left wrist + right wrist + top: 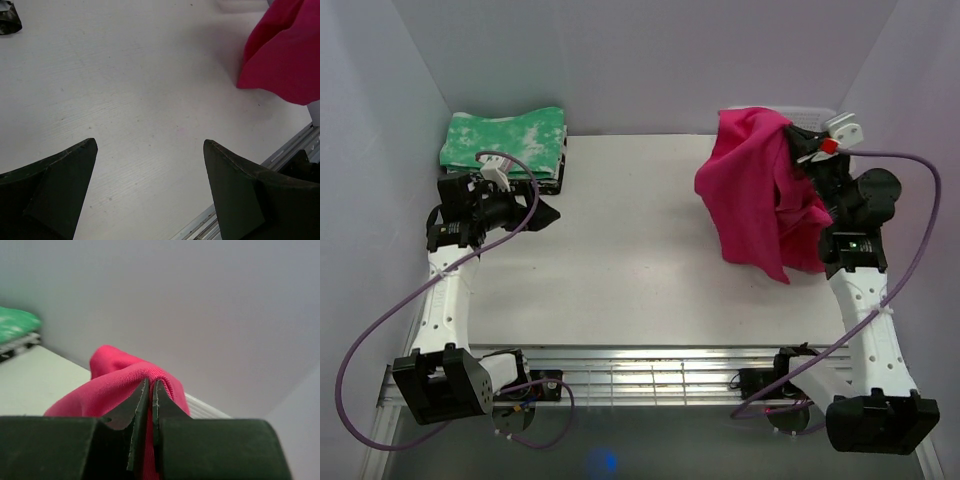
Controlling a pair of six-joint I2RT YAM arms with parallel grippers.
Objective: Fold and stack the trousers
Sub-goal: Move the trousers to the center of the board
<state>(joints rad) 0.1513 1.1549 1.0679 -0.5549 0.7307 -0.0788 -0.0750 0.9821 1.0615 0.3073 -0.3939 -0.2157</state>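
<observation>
Right now the R gripper is clamped tight on a fold of the magenta-pink trousers, w/ fabric bulging up over the fingertips. It holds them raised at the far-right of the table. The trousers hang bunched in a loose drape, lower edge pointing down toward the tabletop. Can't tell whether that edge touches the surface.

The L gripper has its jaws spread wide w/ nothing betw. them. It is held well above bare tabletop at the far-left, well apart from the trousers.

The surface is a matte off-white board. The left wrist view shows faint scuffs, small specks and a soft shadow under the hanging cloth. A slotted metal rail runs along the near edge, betw. the two arm bases.

The room is a plain box of pale lavender-grey walls closing in the back and both sides. A folded green-and-white mottled cloth lies in the far-left corner on a dark base, just beside the L gripper. A white ribbed object shows behind the trousers at far-right, mostly hidden. Purple cables loop out from each arm.
</observation>
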